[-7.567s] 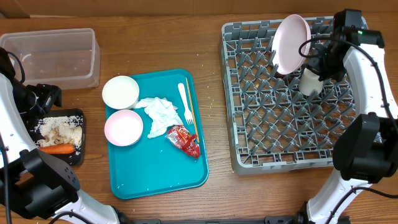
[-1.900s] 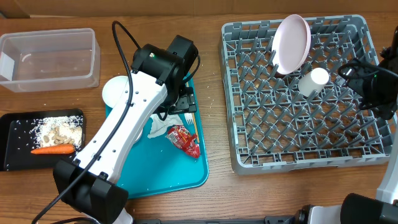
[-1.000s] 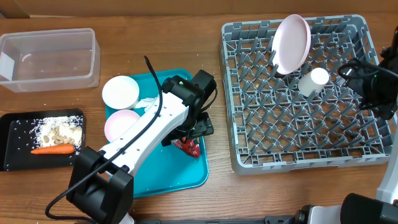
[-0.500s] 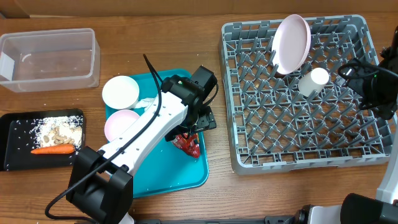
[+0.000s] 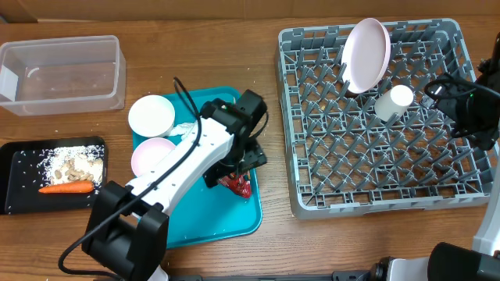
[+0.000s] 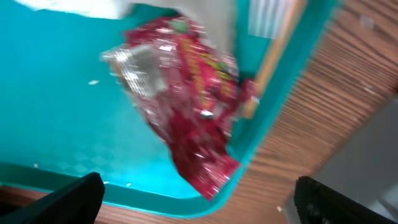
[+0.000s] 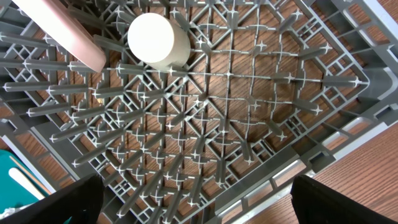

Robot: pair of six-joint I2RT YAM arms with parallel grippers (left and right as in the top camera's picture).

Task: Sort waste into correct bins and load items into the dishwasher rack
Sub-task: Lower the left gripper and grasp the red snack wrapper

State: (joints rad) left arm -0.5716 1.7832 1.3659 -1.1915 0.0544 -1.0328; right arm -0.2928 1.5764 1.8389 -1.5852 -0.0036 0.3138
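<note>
Two pincers, both wide apart and empty. Sorting trash now: left gripper [image 6: 200,200] right over the red wrapper [image 6: 186,93], at about 4 o'clock on the teal tray [image 5: 195,222], beside the chopstick [image 6: 273,59]. Next, probably: go down, pinch the crinkly wrapper gently, lift, carry to the clear tub [image 5: 62,74] at 10 o'clock. Right gripper [image 7: 199,202] waiting above the dishwasher rack [image 5: 367,195] at 3 o'clock, with pink plate [image 5: 366,53] and white cup [image 5: 393,101] inside.

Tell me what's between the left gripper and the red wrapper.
Nothing. The left wrist view shows the red wrapper lying directly ahead of the open left gripper, unobstructed, on the teal tray.
</note>
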